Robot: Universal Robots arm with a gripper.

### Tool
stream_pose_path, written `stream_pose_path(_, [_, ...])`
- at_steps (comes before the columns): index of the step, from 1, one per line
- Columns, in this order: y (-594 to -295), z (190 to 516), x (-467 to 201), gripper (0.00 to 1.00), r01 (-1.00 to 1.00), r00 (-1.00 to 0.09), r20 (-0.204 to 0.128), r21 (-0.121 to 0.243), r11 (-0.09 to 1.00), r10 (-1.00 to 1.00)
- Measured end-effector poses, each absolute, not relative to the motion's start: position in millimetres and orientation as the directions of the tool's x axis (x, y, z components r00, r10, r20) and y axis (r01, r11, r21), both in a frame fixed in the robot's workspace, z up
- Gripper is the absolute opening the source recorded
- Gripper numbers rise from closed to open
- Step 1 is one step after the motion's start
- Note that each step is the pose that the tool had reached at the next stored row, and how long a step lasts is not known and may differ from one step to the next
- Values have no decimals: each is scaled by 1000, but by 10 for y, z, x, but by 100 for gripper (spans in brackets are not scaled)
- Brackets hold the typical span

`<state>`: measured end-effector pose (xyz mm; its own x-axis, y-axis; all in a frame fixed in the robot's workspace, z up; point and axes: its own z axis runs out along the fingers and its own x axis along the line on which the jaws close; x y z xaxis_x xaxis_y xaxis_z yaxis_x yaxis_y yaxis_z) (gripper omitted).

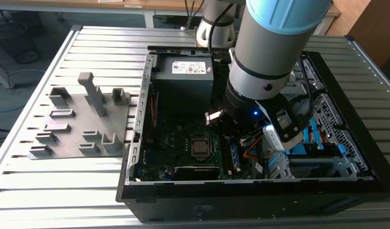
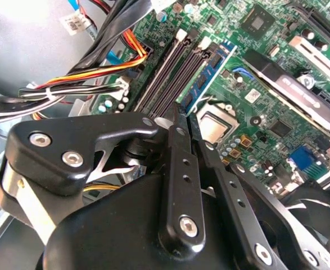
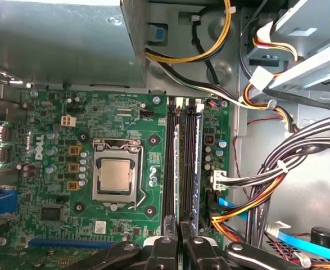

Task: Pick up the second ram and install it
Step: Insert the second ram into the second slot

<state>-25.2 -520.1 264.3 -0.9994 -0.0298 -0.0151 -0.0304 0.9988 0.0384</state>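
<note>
Presently the claw (image 3: 177,247) is closed nearly flat on the second ram (image 3: 176,169), edge-on over the motherboard (image 3: 58,118) slots beside the processor socket (image 3: 116,175); its lower end is hidden between the fingers (image 2: 179,169).

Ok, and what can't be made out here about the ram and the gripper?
- Exterior view: the arm covers the spot where the gripper meets the motherboard.
- Both wrist views: the gripper's own body hides whether it holds a stick.
- Second wrist view: whether the blue stick in the slots is fully latched, as its clips are too small to tell.
</note>
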Motion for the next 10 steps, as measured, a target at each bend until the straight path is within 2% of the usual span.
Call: stream_pose_path(10, [-5189, 2582, -250, 14, 3, -1000, -15, 38, 999, 4])
